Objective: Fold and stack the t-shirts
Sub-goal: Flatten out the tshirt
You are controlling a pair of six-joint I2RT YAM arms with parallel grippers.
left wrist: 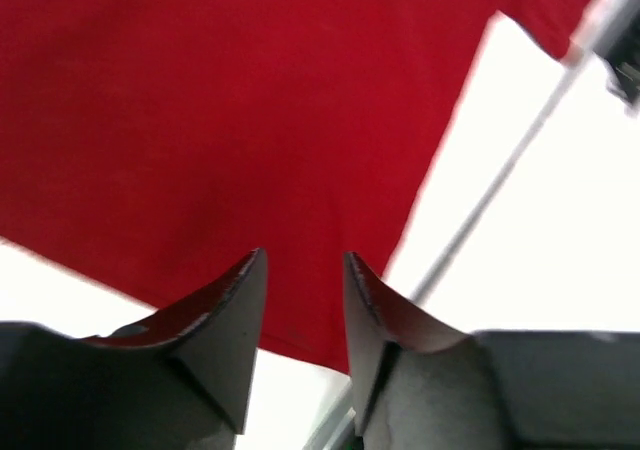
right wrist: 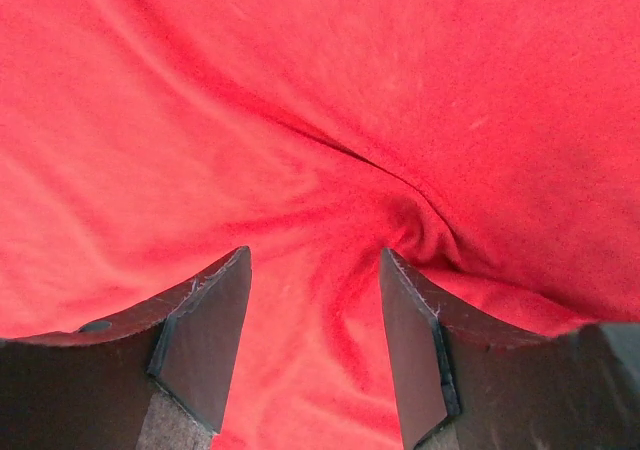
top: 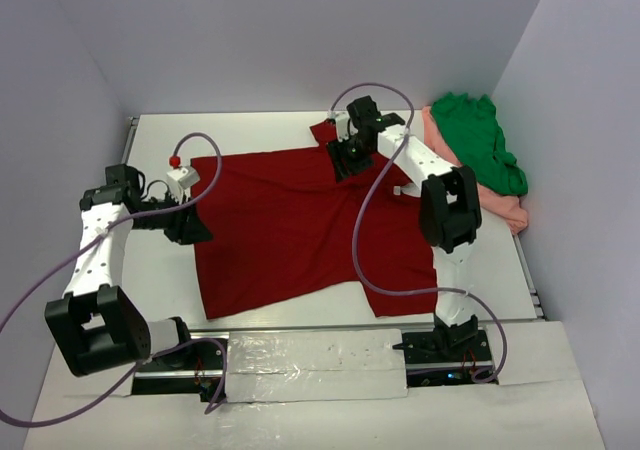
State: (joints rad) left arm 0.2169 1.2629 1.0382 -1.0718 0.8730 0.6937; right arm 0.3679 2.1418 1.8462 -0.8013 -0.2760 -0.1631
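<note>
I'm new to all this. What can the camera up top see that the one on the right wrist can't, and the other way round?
Only the top camera: the whole dark red shirt spread on the table, the left arm, and a green shirt lying on a salmon pink shirt at the far right. Only the right wrist camera: a close look at a puckered crease in the cloth just ahead of the right tool, whose fingers stand apart with nothing between them. Both: the dark red shirt and that right tool.
</note>
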